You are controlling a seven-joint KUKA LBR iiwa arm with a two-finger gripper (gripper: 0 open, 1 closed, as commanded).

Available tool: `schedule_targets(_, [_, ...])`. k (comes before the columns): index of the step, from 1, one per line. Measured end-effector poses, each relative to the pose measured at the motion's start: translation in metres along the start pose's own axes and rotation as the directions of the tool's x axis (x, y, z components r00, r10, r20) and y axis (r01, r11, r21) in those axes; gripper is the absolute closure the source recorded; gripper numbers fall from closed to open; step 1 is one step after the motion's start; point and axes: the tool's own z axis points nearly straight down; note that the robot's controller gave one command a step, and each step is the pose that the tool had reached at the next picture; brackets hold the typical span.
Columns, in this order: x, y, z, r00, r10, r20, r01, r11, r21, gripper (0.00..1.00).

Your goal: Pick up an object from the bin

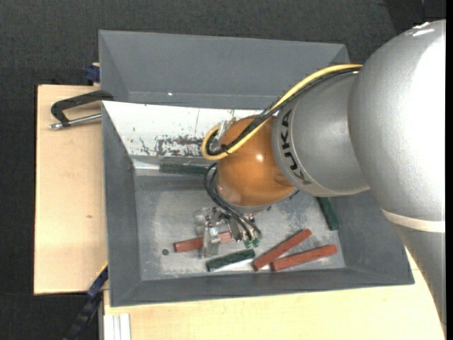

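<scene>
1. Stick (pixel 185 246): a short, flat, red-brown bar. It lies on the bin's floor near the front edge, left of the middle. Its left end shows plainly, and its right end runs under the gripper.
2. Gripper (pixel 211 236): a small metal hand below a round orange wrist cover. It is low over the right part of the stick. Metal parts and dark cables crowd together there, so I cannot tell whether it is open or closed, or whether it has hold of anything.
3. Bin (pixel 120 211): grey metal with sloping walls. The floor is pale, speckled and scuffed. The back wall has a bright patch with dark flecks. Dark, textured ground (pixel 212 6) lies beyond the back edge.
4. The stick lies flat. Its long axis runs almost parallel to the front edge, with the left end a little nearer that edge.
5. Arm (pixel 340 140): a thick silver limb coming in over the right edge, with a yellow cable looping to the wrist.
6. Other things on the floor:
   - A green stick (pixel 230 261) lies just in front of the gripper, by the front edge.
   - Two red sticks (pixel 283 248) lie side by side toward the front right corner.
   - A second green stick (pixel 327 213) lies by the right wall.
   - A third green stick (pixel 180 166) lies along the foot of the back wall.
</scene>
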Motion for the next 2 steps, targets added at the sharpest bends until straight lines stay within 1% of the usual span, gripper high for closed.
schedule_targets(1, [0.000, 0.000, 0.000, 1.000, 0.001, 0.000, -0.001, 1.000, 0.000, 1.00])
schedule_targets(2, [-0.011, 0.009, -0.168, 1.000, 0.029, 0.011, -0.029, 1.000, 0.000, 1.00])
